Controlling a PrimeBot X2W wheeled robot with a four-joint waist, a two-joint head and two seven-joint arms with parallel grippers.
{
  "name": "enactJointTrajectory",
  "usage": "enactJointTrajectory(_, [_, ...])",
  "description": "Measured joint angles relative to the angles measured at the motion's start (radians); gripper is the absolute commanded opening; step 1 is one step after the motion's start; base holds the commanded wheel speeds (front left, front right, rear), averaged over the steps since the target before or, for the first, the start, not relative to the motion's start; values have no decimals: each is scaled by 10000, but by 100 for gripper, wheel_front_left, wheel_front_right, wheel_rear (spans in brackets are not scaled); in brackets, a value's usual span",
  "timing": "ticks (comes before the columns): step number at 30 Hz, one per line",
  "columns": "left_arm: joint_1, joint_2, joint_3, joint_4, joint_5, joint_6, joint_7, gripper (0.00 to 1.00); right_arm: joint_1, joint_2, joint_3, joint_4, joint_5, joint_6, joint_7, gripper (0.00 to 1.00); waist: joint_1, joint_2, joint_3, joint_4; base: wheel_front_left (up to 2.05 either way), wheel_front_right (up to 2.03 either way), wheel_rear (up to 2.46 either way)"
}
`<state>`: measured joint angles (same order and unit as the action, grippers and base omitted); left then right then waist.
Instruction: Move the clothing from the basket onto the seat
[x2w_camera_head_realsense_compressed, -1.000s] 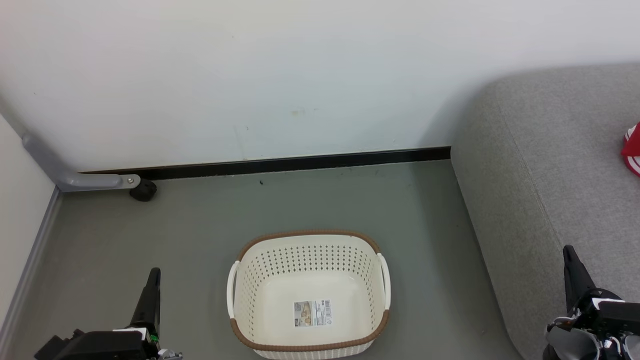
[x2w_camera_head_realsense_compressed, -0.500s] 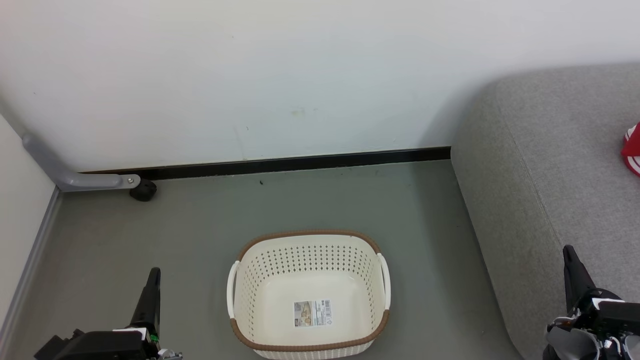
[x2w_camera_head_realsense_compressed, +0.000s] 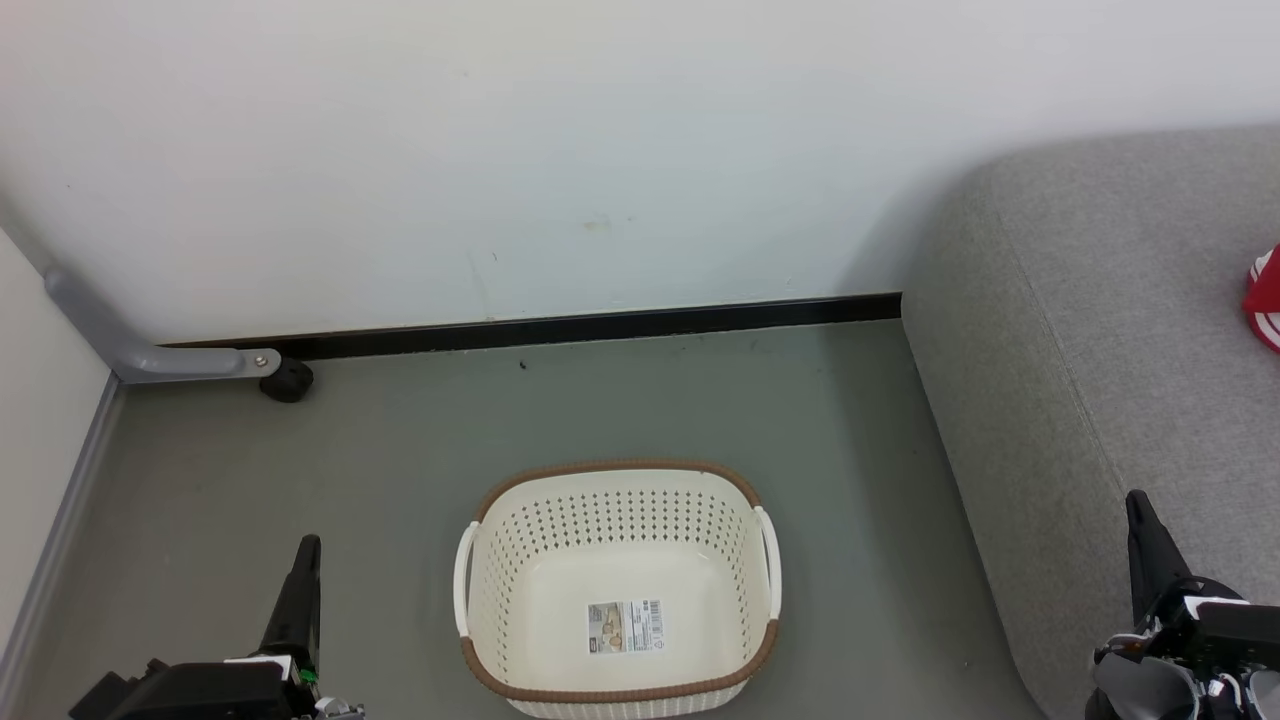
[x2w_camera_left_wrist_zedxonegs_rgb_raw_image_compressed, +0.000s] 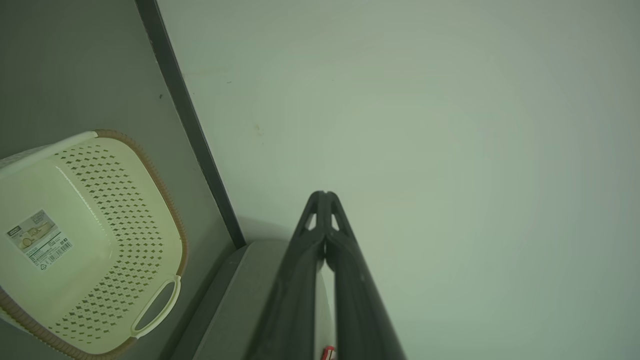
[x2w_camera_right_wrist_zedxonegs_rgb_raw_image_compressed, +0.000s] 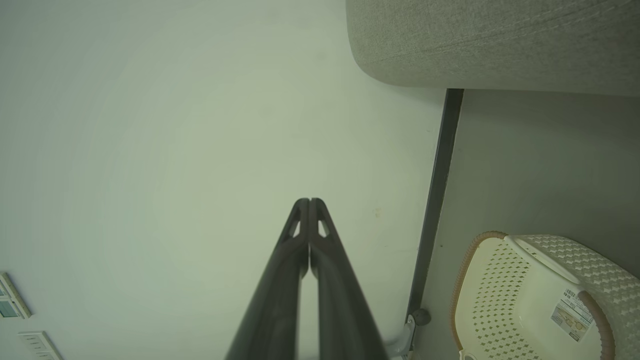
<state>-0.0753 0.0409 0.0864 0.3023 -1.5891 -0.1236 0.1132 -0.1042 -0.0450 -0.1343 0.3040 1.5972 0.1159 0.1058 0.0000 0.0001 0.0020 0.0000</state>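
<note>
Closed fingers (x2w_camera_right_wrist_zedxonegs_rgb_raw_image_compressed: 282, 280), basket (x2w_camera_right_wrist_zedxonegs_rgb_raw_image_compressed: 500, 290), seat (x2w_camera_right_wrist_zedxonegs_rgb_raw_image_compressed: 475, 40), wall (x2w_camera_right_wrist_zedxonegs_rgb_raw_image_compressed: 150, 125).

Nothing legible is found: a paper label (x2w_camera_head_realsense_compressed: 625, 627) with a barcode is stuck inside the basket (x2w_camera_head_realsense_compressed: 618, 466), its print too small to be read

Perforated smooth plastic basket (x2w_camera_head_realsense_compressed: 618, 530) with woven-look rim; matt textured fabric seat (x2w_camera_head_realsense_compressed: 1130, 330); paper label (x2w_camera_head_realsense_compressed: 625, 627).

Home-like room corner: grey couch (x2w_camera_head_realsense_compressed: 1100, 300), laundry basket (x2w_camera_head_realsense_compressed: 615, 520), skirting (x2w_camera_head_realsense_compressed: 600, 325).
</note>
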Motion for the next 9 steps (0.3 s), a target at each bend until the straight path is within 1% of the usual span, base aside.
enactJointTrajectory(9, [0,0,0,-2,-115,0,0,0,0,0,0,-2,0,0,0,0,0,0,0,0,0,0,0])
